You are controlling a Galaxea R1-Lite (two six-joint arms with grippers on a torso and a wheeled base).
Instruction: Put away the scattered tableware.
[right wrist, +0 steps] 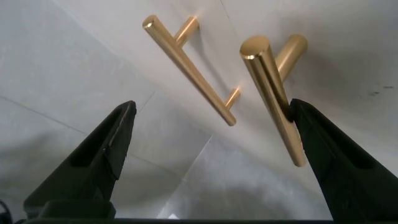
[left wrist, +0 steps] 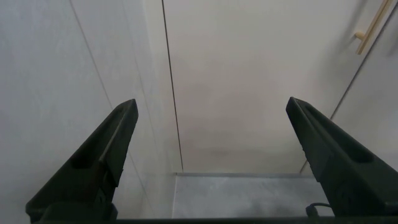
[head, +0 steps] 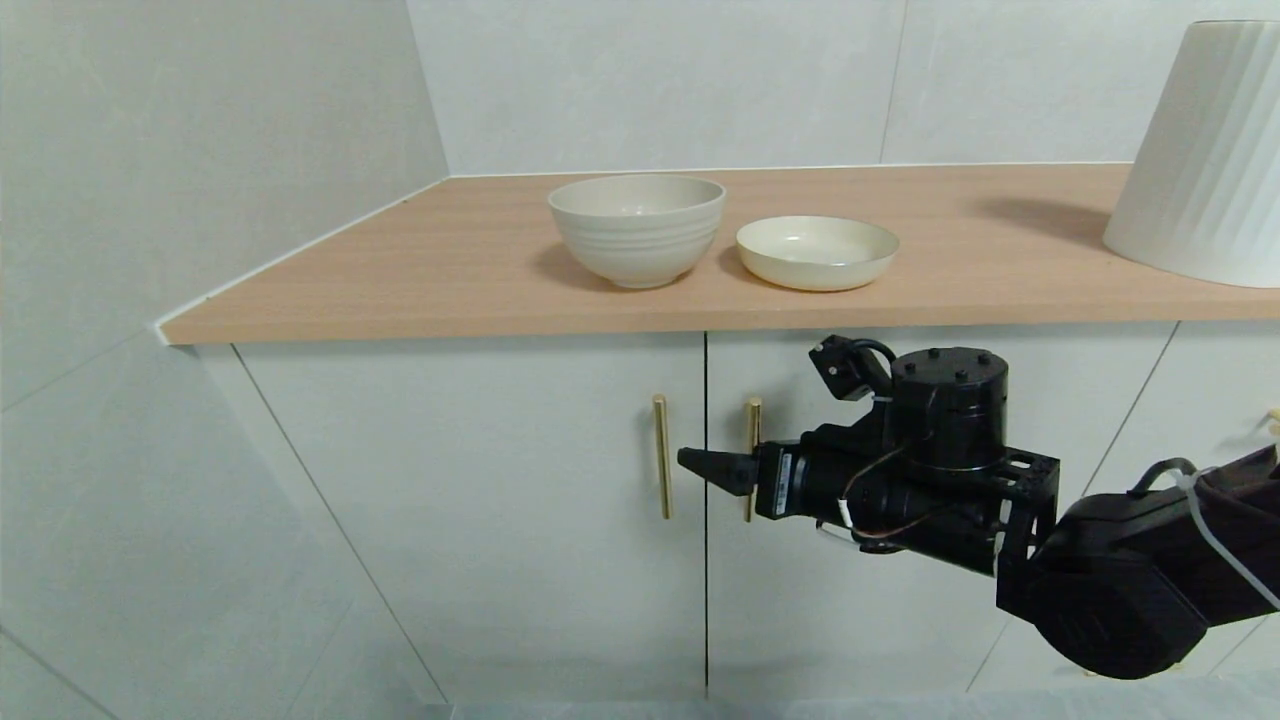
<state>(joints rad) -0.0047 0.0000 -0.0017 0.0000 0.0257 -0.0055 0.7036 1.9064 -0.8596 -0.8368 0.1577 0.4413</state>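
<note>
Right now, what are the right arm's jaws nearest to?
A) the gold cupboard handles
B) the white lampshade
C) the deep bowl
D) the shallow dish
A: the open jaws sit right by the gold handles on the cupboard doors, below the countertop holding bowl and dish.

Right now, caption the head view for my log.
Right gripper open at the gold door handles; bowl and plate sit on the counter.

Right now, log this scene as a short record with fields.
Surface: wooden counter, above closed cabinet doors
Tableware: deep bowl and shallow dish, side by side on the counter
Handles: two brass bars at the door seam
Right end effector: open, at the handles, gripping nothing
Left end effector: open, facing the cabinet doors
Other: white ribbed lampshade on the counter
</note>
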